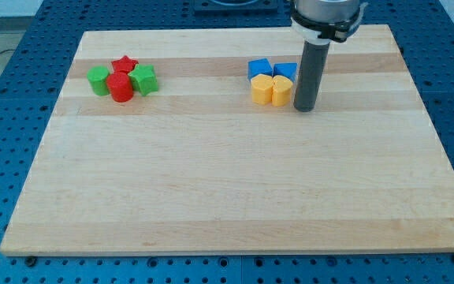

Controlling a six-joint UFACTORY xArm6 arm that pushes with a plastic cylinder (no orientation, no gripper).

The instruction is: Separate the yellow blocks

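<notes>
A: Where do the yellow blocks sit?

B: Both lie toward the view's top, right of centre on the counter (227, 189). The yellow block on the left (262, 90) and the yellow block on the right (281, 91) touch side by side (their exact shapes are hard to make out). Right behind them, touching, are two blue blocks: one blue block (259, 69) at the left, another blue block (285, 71) at the right.

A: And the arm?

B: It has no jaws as an end effector, so nothing opens or closes; it is a plain dark rod. The tip (304, 108) rests on the counter just beside the right yellow block, on its right side, holding nothing.

A: Anything else?

B: A cluster at the view's top left, well apart: a red star (124, 64), a red cylinder (120, 87), a green block (98, 80) and a second green block (143, 80), all bunched together.
</notes>
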